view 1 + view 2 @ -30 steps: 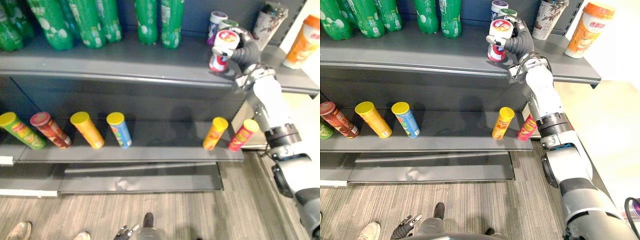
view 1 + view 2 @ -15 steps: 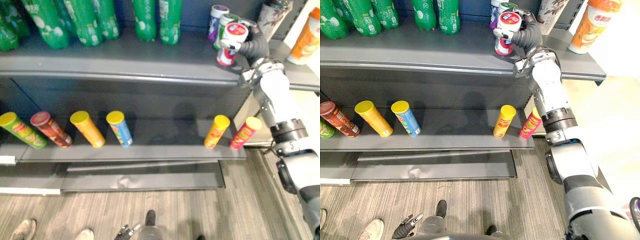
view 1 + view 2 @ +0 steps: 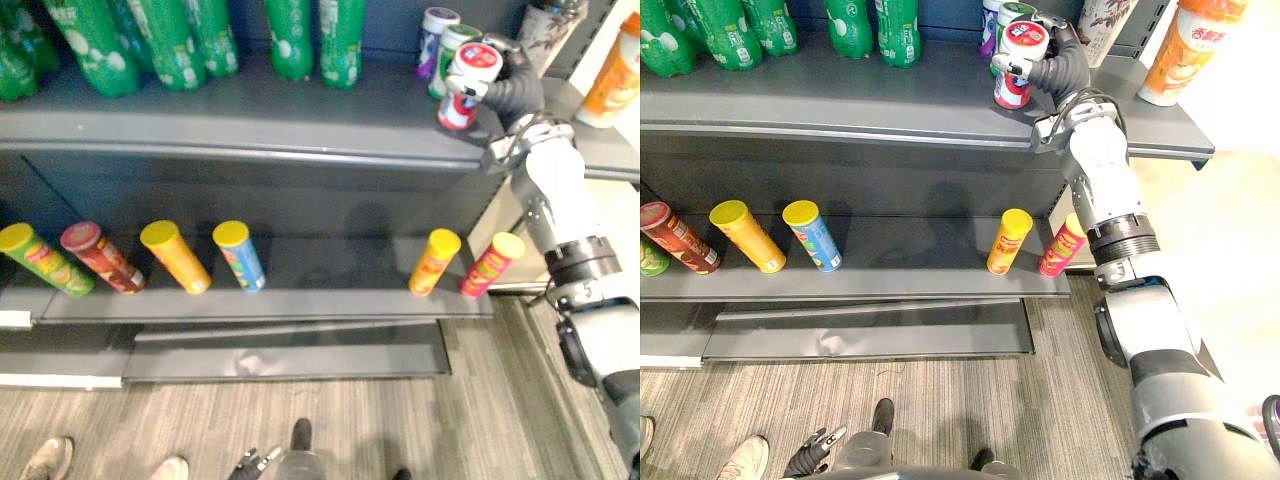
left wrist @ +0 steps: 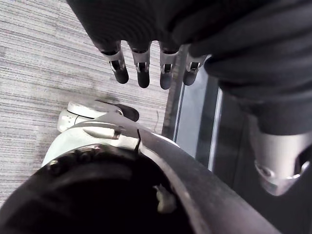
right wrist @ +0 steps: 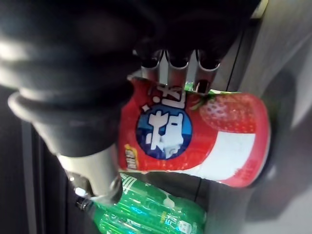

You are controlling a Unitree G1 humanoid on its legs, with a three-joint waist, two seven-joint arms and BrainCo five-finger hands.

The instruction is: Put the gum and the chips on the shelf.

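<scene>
Where the gum is: in my right hand (image 3: 1064,68), over the right part of the upper shelf (image 3: 250,120). The gum (image 3: 468,85) is a red and white canister, tilted, with its base down at the shelf top. I cannot tell whether it rests there.
Right hand: fingers (image 5: 168,73) and thumb are curled round the canister's side, closed on it.
Left hand: I see it (image 4: 141,66) hanging low over the floor (image 4: 39,58), fingers straight, holding nothing.
Behind the gum: a purple canister (image 3: 435,35) and a green canister (image 3: 455,42) stand toward the back wall. The green one is just beside the gum.
Right of my hand: a patterned cup (image 3: 545,25) at the back, then an orange cup (image 3: 612,75) near the shelf's end.
Left of the gum: bare shelf top, then green bottles (image 3: 180,40) in a row along the back.
Chips: six chips cans (image 3: 238,257) lean on the lower shelf (image 3: 330,270), four to the left and two to the right below my arm.
Edges: the upper shelf's front lip runs just on my side of the gum.
Open room: the bare stretch between bottles and canisters above, and the wide gap between the two can groups below.
Floor: a person's shoes (image 3: 42,460) are at the near edge, well apart from the shelves.
</scene>
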